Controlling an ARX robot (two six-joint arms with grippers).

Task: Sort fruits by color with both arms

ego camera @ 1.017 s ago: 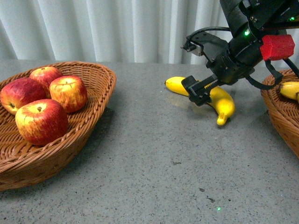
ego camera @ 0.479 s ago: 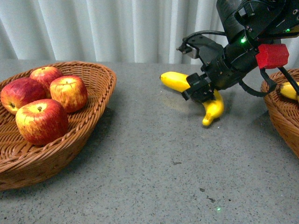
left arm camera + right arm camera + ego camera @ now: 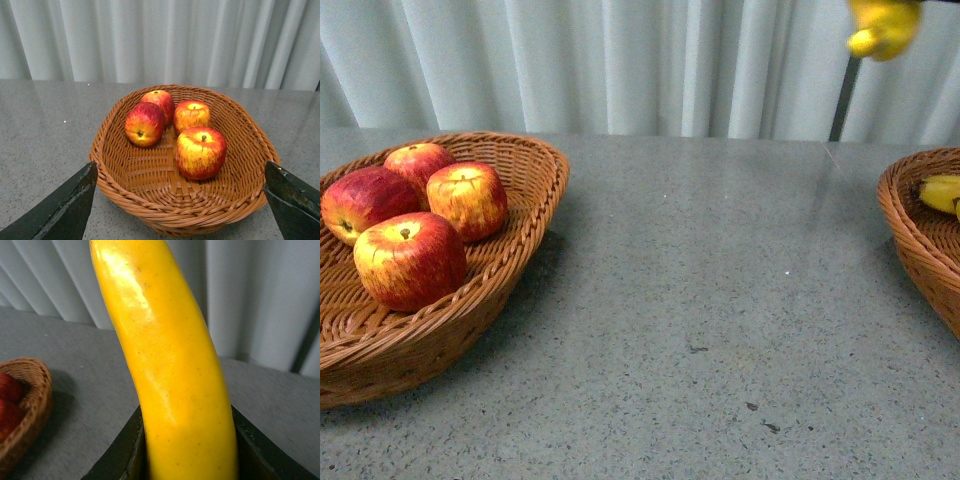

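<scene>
Holding: right gripper point(image 3: 187, 450) clamps banana point(image 3: 165, 365), lifted clear of grey table point(image 3: 720, 300).
Left gripper point(image 3: 180, 210): jaws wide, above basket point(image 3: 120, 175) of four apples point(image 3: 201, 152).

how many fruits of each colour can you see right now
red apples: 4, in the left basket, e.g.
yellow bananas: 2, one lifted in the right claw, one in the right basket at
total: 6

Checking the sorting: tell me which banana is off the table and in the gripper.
The banana clamped between the right gripper's jaws, seen at the top of the front view. The other banana lies in the right-hand basket.
</scene>
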